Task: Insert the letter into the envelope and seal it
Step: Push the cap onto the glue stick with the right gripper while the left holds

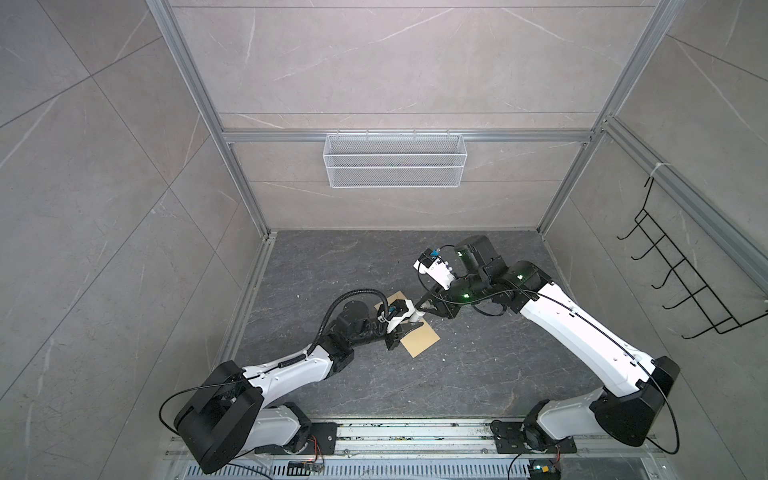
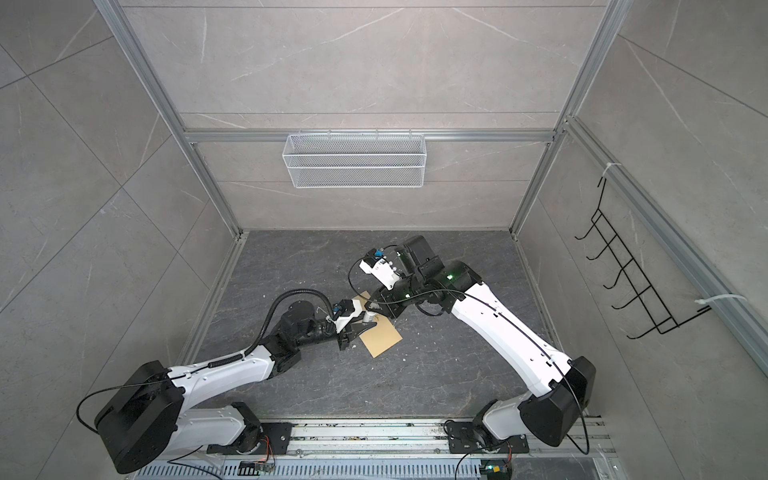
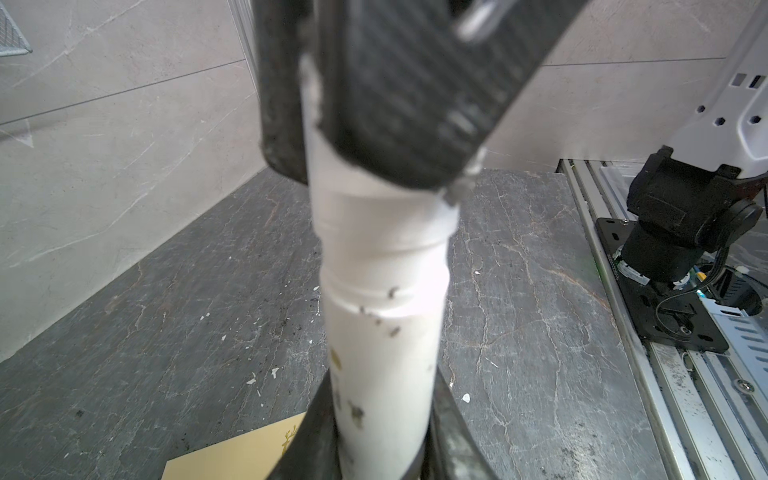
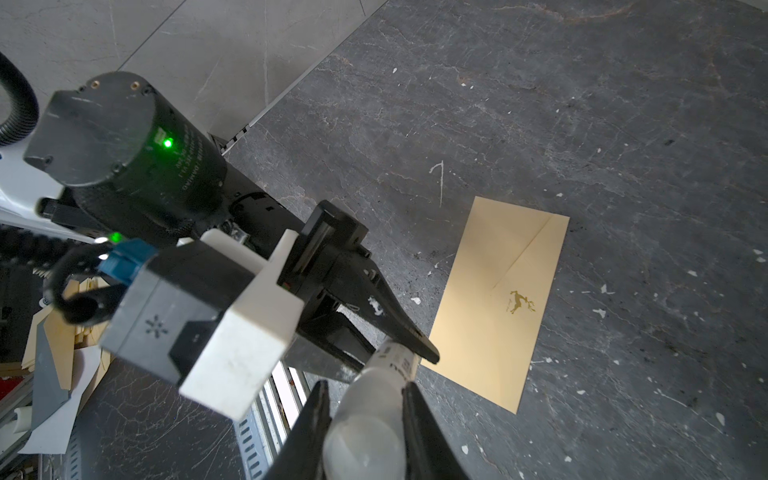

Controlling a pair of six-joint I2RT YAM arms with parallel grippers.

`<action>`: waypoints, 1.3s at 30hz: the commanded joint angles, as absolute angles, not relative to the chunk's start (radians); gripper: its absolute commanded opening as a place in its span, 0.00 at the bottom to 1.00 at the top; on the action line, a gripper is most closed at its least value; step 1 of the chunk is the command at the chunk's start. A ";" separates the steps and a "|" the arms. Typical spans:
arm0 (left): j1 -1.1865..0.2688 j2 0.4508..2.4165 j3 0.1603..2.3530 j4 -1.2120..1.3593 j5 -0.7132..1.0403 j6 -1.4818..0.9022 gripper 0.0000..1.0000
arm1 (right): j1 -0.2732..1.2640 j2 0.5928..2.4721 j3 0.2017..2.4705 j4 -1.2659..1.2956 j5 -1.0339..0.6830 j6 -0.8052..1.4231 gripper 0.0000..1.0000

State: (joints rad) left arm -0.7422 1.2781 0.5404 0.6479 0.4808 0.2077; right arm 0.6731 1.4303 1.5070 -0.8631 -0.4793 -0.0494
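The envelope (image 1: 423, 340) (image 2: 384, 338) (image 4: 498, 299) lies flat on the dark table, yellow-tan, its flap folded down with a small gold deer mark; one corner shows in the left wrist view (image 3: 232, 457). The letter is out of view. Just above the envelope's near end, both grippers hold one white glue stick (image 1: 414, 324) (image 2: 369, 318) (image 3: 382, 311) (image 4: 374, 399). My left gripper (image 1: 409, 328) (image 3: 382, 436) (image 4: 395, 359) is shut on its labelled body. My right gripper (image 1: 424, 306) (image 4: 365, 424) is shut on its rounded end.
A white wire basket (image 1: 395, 160) hangs on the back wall and a black wire rack (image 1: 685, 282) on the right wall. Metal rails (image 1: 415, 436) run along the front edge. Paper scraps (image 4: 62, 353) lie beyond the rail. White flecks dot the table.
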 commanded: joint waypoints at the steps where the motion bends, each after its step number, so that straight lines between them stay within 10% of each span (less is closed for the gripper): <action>1: -0.741 1.278 0.576 0.741 0.457 0.186 0.00 | 0.699 1.433 1.490 -0.908 -0.518 -0.049 0.27; 39: -0.712 1.286 0.568 1.019 0.422 0.062 0.00 | 0.804 1.527 1.358 -0.930 -0.411 -0.018 0.23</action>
State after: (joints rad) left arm -0.7284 1.3289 0.4965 0.7006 0.4706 0.0879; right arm 0.7486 1.4673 1.4265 -0.7650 -0.3065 -0.0372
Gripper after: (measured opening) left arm 0.252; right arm 0.252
